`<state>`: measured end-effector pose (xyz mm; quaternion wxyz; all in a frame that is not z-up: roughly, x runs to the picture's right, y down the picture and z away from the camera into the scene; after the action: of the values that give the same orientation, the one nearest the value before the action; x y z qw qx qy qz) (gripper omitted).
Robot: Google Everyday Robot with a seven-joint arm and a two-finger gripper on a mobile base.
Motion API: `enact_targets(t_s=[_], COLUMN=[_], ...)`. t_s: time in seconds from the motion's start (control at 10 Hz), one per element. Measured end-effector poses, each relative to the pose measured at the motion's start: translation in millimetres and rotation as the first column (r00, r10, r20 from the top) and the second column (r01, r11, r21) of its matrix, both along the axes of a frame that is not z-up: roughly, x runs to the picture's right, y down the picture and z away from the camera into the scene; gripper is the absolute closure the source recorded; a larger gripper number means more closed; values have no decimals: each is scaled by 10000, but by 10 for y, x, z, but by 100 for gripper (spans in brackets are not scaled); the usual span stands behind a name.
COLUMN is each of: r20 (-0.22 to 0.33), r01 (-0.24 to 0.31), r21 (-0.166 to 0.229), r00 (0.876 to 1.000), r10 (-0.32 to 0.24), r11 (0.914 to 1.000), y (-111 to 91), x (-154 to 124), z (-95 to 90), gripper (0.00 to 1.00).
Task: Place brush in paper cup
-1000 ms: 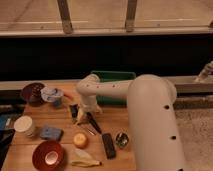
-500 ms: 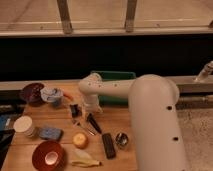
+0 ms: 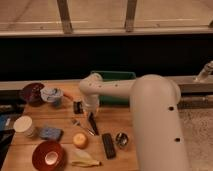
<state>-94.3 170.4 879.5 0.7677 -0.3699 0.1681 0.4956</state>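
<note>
The brush [image 3: 93, 123] is a slim black stick lying on the wooden table [image 3: 65, 117], pointing toward the front edge. My gripper [image 3: 84, 109] hangs at the end of the white arm [image 3: 150, 115], right at the brush's far end; I cannot tell if it touches it. The paper cup [image 3: 23, 126] stands upright, cream-white, at the table's left side, well to the left of the gripper.
A blue-and-white cup [image 3: 52, 95] and a dark bowl [image 3: 31, 92] stand at the back left, a green bin [image 3: 117, 85] behind the arm. Near the front are a red bowl [image 3: 48, 155], blue sponge [image 3: 50, 133], silver utensil [image 3: 82, 127], yellow fruit [image 3: 80, 140] and flat black block [image 3: 108, 145].
The gripper has shifted slightly over the brush. The brush has turned slightly, and the cup stays where it was.
</note>
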Motion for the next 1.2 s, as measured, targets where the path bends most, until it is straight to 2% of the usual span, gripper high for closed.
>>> enact_targets(t_s=[0.2,0.4,0.6,0.7,0.8,1.0,1.2], r20=[159,227,260,325,386,657,1116], r01=[52,169,325,486,603,979,1347], r21=[338,866,1455,1853,2092,2709,3279], r00=[9999,9996,9990,9979,9968,9906,9773], r10=[-57,-189,-367,-556,-698,-1198,-1799], r11=[9994,9961,9888,9815,9760,9576,9351], y=[-84,-315,-591,-757,-848,-1054,-1214], x=[-22,-10,-8,-21,-45,-200,-499], z=[-57,-214,-393,-492,-551,-698,-822], gripper=[100,100,100,100,100,100,100])
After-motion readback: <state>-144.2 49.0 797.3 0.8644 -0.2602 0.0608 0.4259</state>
